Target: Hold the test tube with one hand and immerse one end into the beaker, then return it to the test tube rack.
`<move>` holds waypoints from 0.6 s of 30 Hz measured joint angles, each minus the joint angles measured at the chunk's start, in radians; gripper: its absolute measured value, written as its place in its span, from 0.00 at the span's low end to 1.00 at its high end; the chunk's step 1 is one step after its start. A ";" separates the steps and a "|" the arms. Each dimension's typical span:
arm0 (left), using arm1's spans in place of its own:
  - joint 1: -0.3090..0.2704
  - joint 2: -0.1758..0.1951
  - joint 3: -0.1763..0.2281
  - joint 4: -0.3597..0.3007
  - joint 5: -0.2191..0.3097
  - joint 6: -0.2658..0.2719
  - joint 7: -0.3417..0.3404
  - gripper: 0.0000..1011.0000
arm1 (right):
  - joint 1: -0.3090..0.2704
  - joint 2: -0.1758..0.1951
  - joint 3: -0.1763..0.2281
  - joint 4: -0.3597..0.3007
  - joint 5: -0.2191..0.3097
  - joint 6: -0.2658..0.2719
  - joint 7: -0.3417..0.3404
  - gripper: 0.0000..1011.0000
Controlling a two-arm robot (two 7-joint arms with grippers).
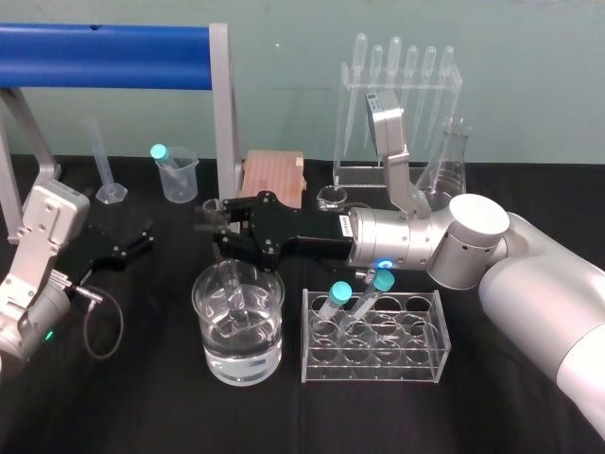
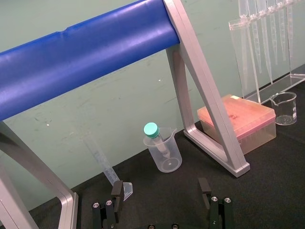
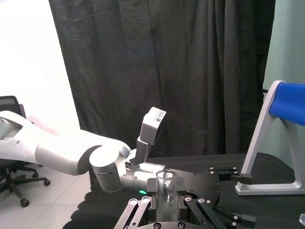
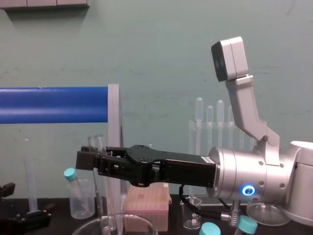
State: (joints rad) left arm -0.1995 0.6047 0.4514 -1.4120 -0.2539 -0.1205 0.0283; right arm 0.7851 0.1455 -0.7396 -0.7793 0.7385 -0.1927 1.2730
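Table (image 1: 123,407), black, open room along its front edge. Beaker (image 1: 202,317) front-centre: clear liquid in its lower part. Rack (image 1: 427,333) just right of it, apart: two teal-capped tubes (image 1: 333,303), the other wells free. Test tube (image 1: 232,288) tilted, lower end inside the beaker, pinched by the right pincer (image 1: 214,229) above the rim. Left pincer (image 1: 128,244) spread, low at the table's left.

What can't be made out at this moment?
Head view: whether the test tube reaches the water; the clear glass of the beaker blurs it.
Chest view: the beaker's water level, cut off by the bottom edge.
Chest view: holes of the test tube rack, below the bottom edge.
Head view: where the right tool grips the tube, hidden by its black body.
The left tool sits open, parked at left.
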 joint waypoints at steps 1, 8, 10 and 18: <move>0.000 0.000 0.000 0.000 0.000 0.000 0.000 0.99 | 0.000 0.000 0.000 0.000 0.000 0.000 0.000 0.24; 0.000 0.000 0.000 0.000 0.000 0.000 0.000 0.99 | 0.000 0.000 0.000 0.000 0.000 0.000 0.000 0.24; 0.000 0.000 0.000 0.000 0.000 0.000 0.000 0.99 | 0.000 0.000 0.000 0.000 0.000 0.000 0.000 0.24; 0.000 0.000 0.000 0.000 0.000 0.000 0.000 0.99 | 0.000 0.000 0.000 0.000 0.000 0.000 0.000 0.24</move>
State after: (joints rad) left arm -0.1995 0.6047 0.4514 -1.4120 -0.2539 -0.1205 0.0283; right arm 0.7851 0.1455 -0.7396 -0.7793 0.7384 -0.1927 1.2730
